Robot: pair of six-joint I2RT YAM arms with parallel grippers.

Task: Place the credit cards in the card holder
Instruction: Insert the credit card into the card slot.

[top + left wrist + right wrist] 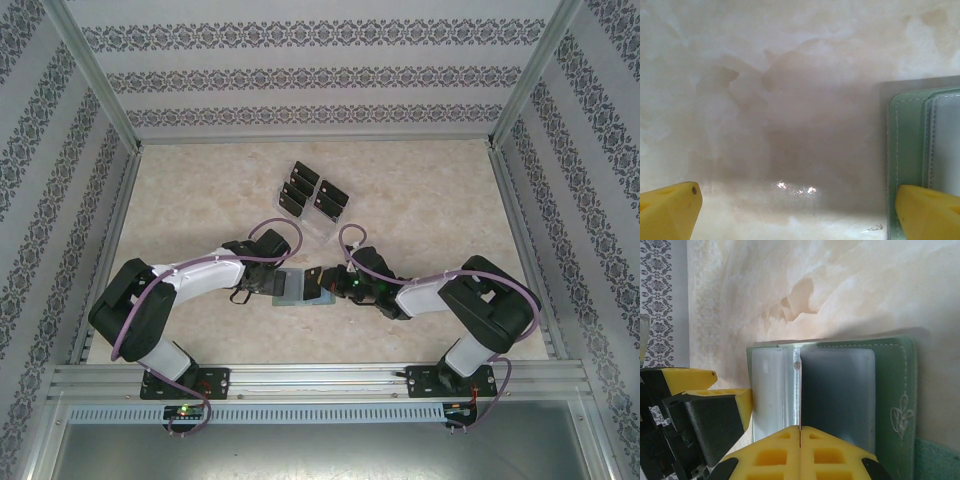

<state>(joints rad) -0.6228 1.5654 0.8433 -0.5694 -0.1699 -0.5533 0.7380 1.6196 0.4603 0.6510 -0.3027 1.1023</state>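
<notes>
- From above, I am bringing both arms in over the card holder [298,287]. It is lying open on the table [430,210], between my left gripper [268,287] and my right gripper [324,279]. One credit card is in my right gripper; the others are standing in a clear rack [320,231] just behind the card holder. Patterned walls [320,80] are boxing in the marbled, slightly glossy top.
- At my left wrist, my left gripper [800,212] is spread wide and grasping nothing. One fingertip [927,212] is lying over the card holder's [907,150] stitched edge. I judge this arm should be pinning the flap flat so that nothing slides on the slick surface.
- At my right wrist, my right gripper [800,452] is clenched tight over the card holder's [890,385] pale inner pockets. A thin edge is running up from between its tips. That is a credit card. Any card should be going in low, square to the pocket mouth and slowly.
</notes>
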